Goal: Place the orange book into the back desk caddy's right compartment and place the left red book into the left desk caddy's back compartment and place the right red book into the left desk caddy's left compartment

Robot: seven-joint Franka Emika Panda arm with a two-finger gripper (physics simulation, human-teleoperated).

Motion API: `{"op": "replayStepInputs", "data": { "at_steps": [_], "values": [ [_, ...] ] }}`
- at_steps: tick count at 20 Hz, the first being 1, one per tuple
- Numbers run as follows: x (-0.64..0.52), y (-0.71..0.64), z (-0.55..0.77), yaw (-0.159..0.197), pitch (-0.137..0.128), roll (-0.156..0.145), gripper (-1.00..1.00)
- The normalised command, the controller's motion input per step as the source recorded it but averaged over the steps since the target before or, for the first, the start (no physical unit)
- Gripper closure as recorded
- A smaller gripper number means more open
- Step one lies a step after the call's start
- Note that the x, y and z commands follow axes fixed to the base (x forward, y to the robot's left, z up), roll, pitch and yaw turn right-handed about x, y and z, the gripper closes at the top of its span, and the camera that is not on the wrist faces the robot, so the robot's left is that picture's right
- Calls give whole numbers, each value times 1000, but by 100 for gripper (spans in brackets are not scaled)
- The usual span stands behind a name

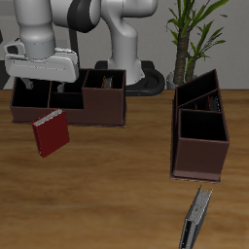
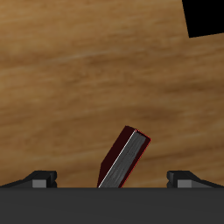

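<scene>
- The gripper [image 1: 41, 86] hangs over the right red book, in front of the back desk caddy [image 1: 68, 100]; its two fingers [image 1: 26, 86] stand apart with nothing between them, so it is open and empty.
- In the wrist view only the tips of both fingers [image 2: 42, 178] show, spread wide at the frame's edge; the rest is cut off by the gripper body.
- A dark red book [image 1: 51, 133] is just in front of the back desk caddy, tilted on the worktop [image 1: 117, 185]; the wrist view shows it [image 2: 124, 158] leaning between the fingers' line but touching neither. By the robot's sides this is the right red book.
- A grey and black book [image 1: 197, 216] stands on edge near the worktop's front edge, in front of the left desk caddy [image 1: 199, 131], which is seen end-on.
- The orange book stands in the taller right compartment [image 1: 105, 97] of the back desk caddy.
- Something pale shows in the left desk caddy's back section, too small to identify.
- A dark corner [image 2: 206, 16] in the wrist view is cut off; likely caddy wall.
</scene>
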Motion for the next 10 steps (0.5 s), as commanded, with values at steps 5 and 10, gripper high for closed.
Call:
{"op": "replayStepInputs", "data": {
  "at_steps": [5, 10],
  "values": [
    [-28, -205, -396, -42, -15, 10, -100],
    [24, -91, -379, -26, -15, -1, -100]
  ]
}}
